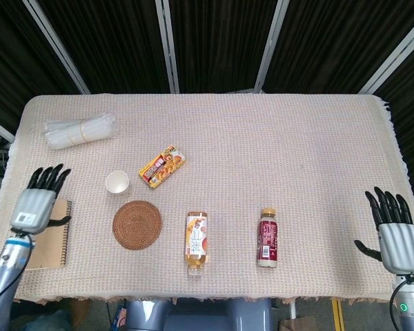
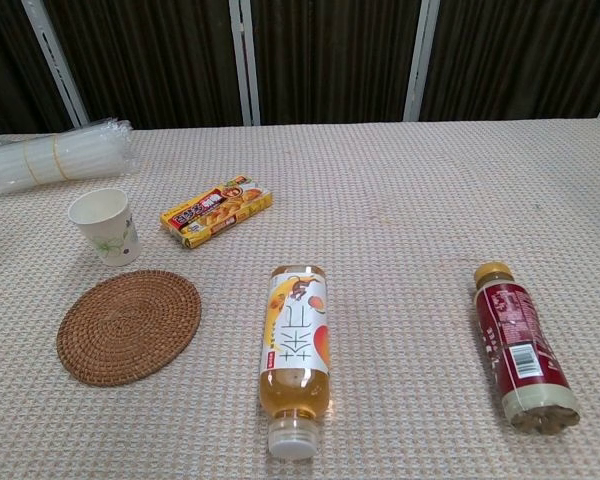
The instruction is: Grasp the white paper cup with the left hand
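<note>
The white paper cup (image 1: 117, 182) (image 2: 103, 226) stands upright on the cloth at the left, just beyond a round woven coaster (image 1: 136, 224) (image 2: 129, 325). My left hand (image 1: 37, 201) hovers over the notebook (image 1: 47, 243) to the cup's left, fingers spread and holding nothing, about a hand's width from the cup. My right hand (image 1: 394, 231) stays at the table's right edge, fingers spread and empty. Neither hand appears in the chest view.
A bundle of clear plastic straws (image 1: 80, 130) lies at the far left. A snack box (image 1: 162, 166) sits right of the cup. An orange-label bottle (image 1: 196, 242) and a red-label bottle (image 1: 268, 238) lie on their sides near the front.
</note>
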Controlling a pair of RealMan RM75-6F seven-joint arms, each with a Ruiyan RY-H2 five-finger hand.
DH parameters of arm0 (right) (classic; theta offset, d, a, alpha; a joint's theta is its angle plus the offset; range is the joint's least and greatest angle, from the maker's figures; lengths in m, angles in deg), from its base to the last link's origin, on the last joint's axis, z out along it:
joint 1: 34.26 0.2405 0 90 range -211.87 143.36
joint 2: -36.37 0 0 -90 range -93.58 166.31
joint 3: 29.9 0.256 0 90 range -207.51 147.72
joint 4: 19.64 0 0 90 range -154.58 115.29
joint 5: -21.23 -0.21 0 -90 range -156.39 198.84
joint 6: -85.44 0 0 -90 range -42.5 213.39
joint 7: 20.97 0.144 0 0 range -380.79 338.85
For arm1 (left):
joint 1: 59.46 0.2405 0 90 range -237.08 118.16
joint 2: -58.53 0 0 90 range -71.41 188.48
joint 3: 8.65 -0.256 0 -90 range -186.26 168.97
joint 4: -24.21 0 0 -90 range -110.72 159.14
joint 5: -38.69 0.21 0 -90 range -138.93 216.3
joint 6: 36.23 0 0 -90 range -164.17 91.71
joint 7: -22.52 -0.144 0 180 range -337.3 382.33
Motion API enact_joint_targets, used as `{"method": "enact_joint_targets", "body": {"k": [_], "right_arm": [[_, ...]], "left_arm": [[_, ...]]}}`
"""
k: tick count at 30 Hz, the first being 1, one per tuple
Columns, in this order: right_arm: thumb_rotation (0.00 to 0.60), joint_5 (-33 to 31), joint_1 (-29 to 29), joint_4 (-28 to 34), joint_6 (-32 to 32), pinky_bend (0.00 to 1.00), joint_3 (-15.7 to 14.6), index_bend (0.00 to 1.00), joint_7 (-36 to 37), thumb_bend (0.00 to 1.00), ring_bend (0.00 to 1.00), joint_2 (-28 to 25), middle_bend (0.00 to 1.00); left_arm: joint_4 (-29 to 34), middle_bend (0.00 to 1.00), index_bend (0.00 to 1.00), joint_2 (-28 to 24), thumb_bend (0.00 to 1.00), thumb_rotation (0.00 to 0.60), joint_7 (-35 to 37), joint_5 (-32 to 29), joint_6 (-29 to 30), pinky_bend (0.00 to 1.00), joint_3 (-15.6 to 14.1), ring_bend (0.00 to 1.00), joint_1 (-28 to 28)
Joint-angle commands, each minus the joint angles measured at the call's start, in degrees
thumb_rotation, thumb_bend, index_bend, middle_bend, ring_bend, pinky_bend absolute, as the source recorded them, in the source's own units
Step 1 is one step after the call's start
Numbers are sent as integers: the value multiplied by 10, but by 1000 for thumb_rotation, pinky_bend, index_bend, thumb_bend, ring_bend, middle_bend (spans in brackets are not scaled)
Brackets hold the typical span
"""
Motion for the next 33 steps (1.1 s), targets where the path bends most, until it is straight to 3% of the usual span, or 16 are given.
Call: {"method": "enact_joint_targets", "body": {"k": [1,10,13,18,20,24,33], "right_arm": [[600,-12,2,-3,7,0,4,0,-3,0,0,2,0],[600,-40,0,-15,11,0,14,0,-1,0,0,2,0],[600,-48,-1,-19,12,0,17,0,3,0,0,1,0],[600,-56,-2,-24,11,0,21,0,14,0,0,-2,0],[600,-59,-2,-26,12,0,23,0,15,0,0,-2,0],[600,-61,-1,-27,14,0,23,0,16,0,0,-2,0],[600,-59,-1,-21,13,0,23,0,18,0,0,-4,0]], "left_arm": [[-39,0,0,54,0,600,-65,-59,-77,0,38,0,-78],[-110,24,4,104,0,600,-87,-141,-189,83,41,19,-157],[-136,133,72,121,0,600,-84,-154,-199,175,40,101,-171],[-185,388,299,152,0,600,-51,-147,-203,388,39,295,-189],[-193,448,368,157,0,600,-37,-141,-202,438,40,344,-192],[-195,508,449,157,4,600,-26,-134,-197,479,36,399,-197],[-108,513,456,115,0,600,-8,-104,-153,483,32,404,-191]]}}
